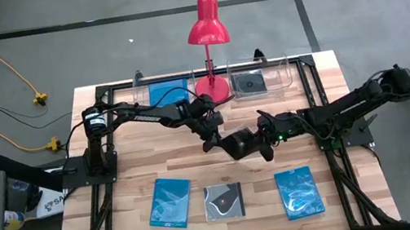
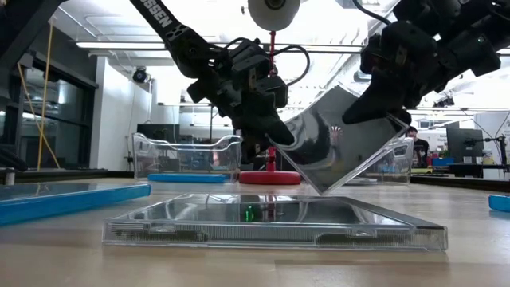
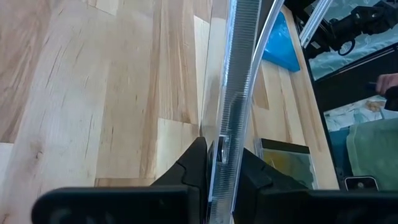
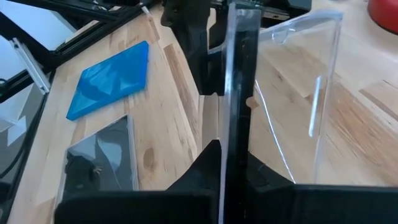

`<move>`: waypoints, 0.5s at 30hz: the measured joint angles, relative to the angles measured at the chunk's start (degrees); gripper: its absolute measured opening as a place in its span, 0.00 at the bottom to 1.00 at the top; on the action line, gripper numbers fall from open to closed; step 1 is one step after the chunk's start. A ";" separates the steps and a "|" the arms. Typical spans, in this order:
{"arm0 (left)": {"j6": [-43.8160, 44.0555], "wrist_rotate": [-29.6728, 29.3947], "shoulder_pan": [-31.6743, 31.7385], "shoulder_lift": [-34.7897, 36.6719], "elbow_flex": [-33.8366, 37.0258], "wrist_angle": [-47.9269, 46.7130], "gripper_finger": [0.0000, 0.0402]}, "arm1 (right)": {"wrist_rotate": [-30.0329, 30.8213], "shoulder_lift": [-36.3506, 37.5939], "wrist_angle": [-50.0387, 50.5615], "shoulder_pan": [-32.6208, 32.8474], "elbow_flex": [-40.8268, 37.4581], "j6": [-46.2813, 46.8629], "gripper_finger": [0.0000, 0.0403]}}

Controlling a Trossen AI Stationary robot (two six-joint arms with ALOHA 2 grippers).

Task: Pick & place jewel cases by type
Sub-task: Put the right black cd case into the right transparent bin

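Holding one opened dark jewel case point(image 1: 240, 141) between them, the left gripper point(image 1: 210, 139) and right gripper point(image 1: 263, 143) meet above mid-table in the high view. On the near side of the grippers lie three more cases: a patterned blue case point(image 1: 170, 202), a dark swirl case point(image 1: 224, 201) and a second blue case point(image 1: 299, 192). Beyond the grippers stand two clear trays: the left tray point(image 1: 142, 83) contains one blue case point(image 1: 168, 93), the right tray point(image 1: 284, 69) one dark case point(image 1: 249, 83). A red lamp point(image 1: 209, 44) stands between the trays. Total: six cases.

Low view: the held case point(image 2: 339, 139) hangs open in a V, clear of the table, above the flat swirl case point(image 2: 275, 219).

Left wrist view: the left fingers point(image 3: 193, 165) are clenched on one leaf edge point(image 3: 233, 99).

Right wrist view: the right fingers point(image 4: 208, 165) are clamped on the dark leaf point(image 4: 236, 93); the clear leaf point(image 4: 298, 93) splays outward.
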State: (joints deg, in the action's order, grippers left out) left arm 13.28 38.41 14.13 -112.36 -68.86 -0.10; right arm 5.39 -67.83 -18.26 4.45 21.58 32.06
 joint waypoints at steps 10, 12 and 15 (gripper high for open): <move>-1.47 0.09 0.02 0.11 -0.09 0.09 0.08 | -3.18 4.49 -1.43 0.00 -0.07 2.73 0.31; -1.47 -0.25 0.02 0.11 -0.09 -0.13 0.08 | -2.42 6.05 -0.90 0.00 -0.07 2.88 0.39; -1.54 -0.59 0.07 0.07 -0.09 -0.24 0.08 | -1.38 8.25 -0.20 0.00 -0.02 3.05 0.50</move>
State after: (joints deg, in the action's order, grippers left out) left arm 11.74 37.83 14.20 -112.29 -68.95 -0.34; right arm 4.01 -59.58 -18.46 4.45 21.56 35.11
